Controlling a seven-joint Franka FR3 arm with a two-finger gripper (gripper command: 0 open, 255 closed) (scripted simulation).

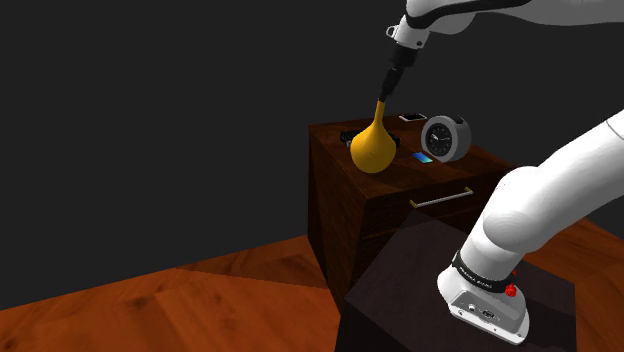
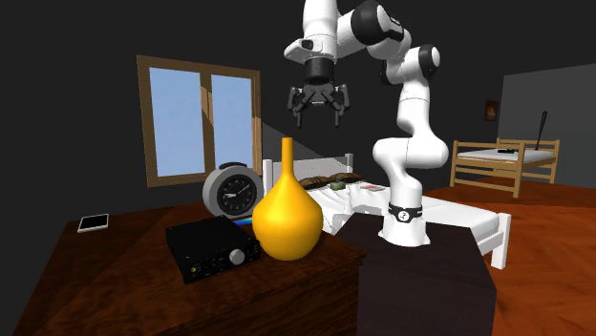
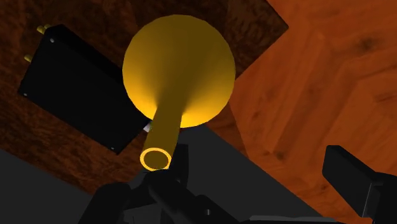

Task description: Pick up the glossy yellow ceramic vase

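Approach step. Hand open wide, empty, above yellow vase, which stands upright on the tabletop beside a black box. Neck off-centre under hand; next: centre over neck, descend, close.

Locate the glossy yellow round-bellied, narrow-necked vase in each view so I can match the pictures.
Shoulder view: the yellow vase is at upper middle, at the left end of the dark wooden cabinet top.
Second exterior view: it stands at centre.
Wrist view: it is seen from above, ahead of the pincer.
Shared landmark: the cabinet top under it.
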